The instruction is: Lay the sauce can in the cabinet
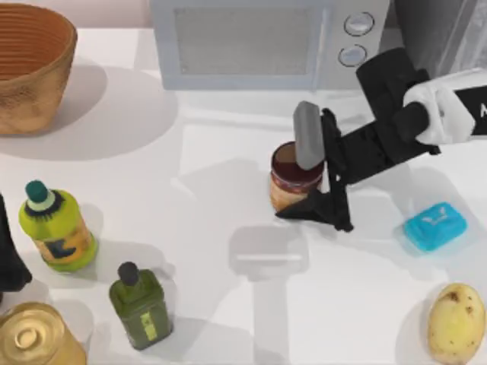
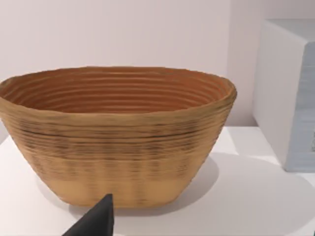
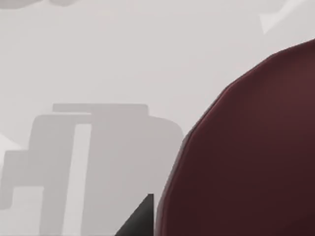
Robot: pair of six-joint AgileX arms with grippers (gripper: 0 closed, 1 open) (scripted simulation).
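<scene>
The table (image 1: 213,152) is a plain white surface, brightly lit, with soft grey shadows under everything on it; a pale wall rises behind it in the left wrist view. The sauce can (image 1: 295,181) stands upright near the middle of the table, its dark maroon top facing up, just in front of the white microwave (image 1: 266,42) that sits along the far edge. The right gripper (image 1: 319,171) reaches in from the right and sits at the can — its dark fingers flank the can's right side and lower edge, but whether they press on it I cannot tell. In the right wrist view the maroon can top (image 3: 246,157) looms close over the white table.

At the far left stands a woven basket (image 1: 30,68). Along the near left are a yellow-green bottle (image 1: 57,228), a dark green bottle (image 1: 141,304) and a gold-lidded tin (image 1: 34,338). On the right lie a blue sponge (image 1: 434,226) and a potato (image 1: 455,323) — well apart from the can.

The left arm (image 1: 9,266) sits parked at the left edge.
</scene>
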